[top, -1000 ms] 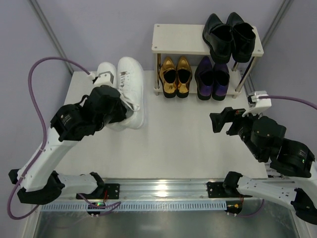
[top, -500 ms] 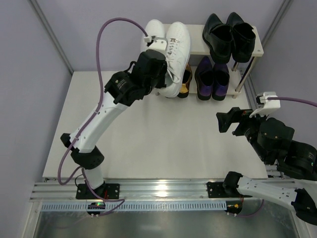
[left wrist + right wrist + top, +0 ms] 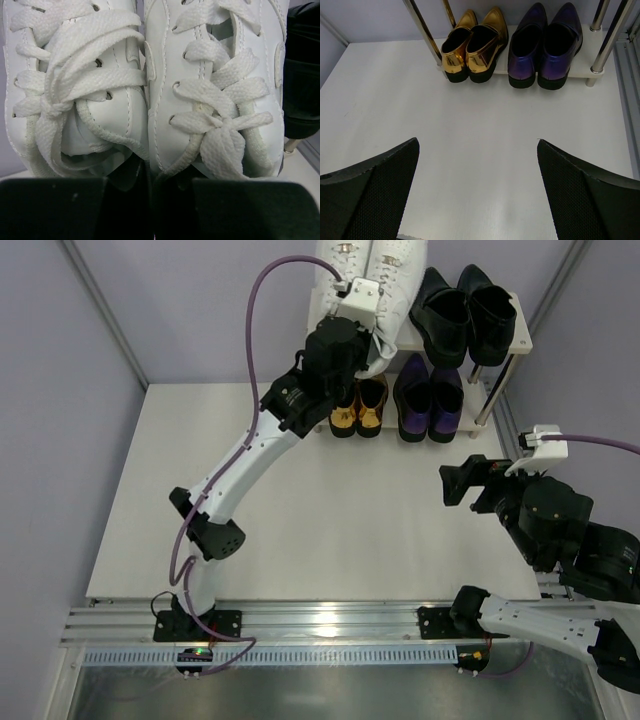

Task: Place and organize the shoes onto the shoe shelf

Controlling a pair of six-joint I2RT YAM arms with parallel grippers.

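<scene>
1. Left jaws: clenched to a narrow gap on the white sneakers (image 3: 210, 75), grasping the pair at the heel end where the two shoes meet. The exact contact is hidden behind the dark fingers (image 3: 50, 210).
2. Left arm (image 3: 250, 455): stretched far forward and raised from its base, with the wrist over the left half of the shoe shelf (image 3: 522, 332).
3. White sneakers (image 3: 385, 265): side by side, laces up, over the left half of the top board, just beside the black loafers (image 3: 467, 312). The toes are cut off by the frame edge. Whether the soles touch the board cannot be told.
4. Right jaws: released, spread wide and grasping nothing, above the bare bench (image 3: 480, 125), facing the shelf's lower board (image 3: 592, 70).
5. Right arm (image 3: 560, 530): folded near the bench's right edge, well apart from the shelf.
6. Lower board: gold loafers (image 3: 475, 45) on the left, purple loafers (image 3: 545, 45) on the right. From above, the left arm covers the gold pair's toes.
</scene>
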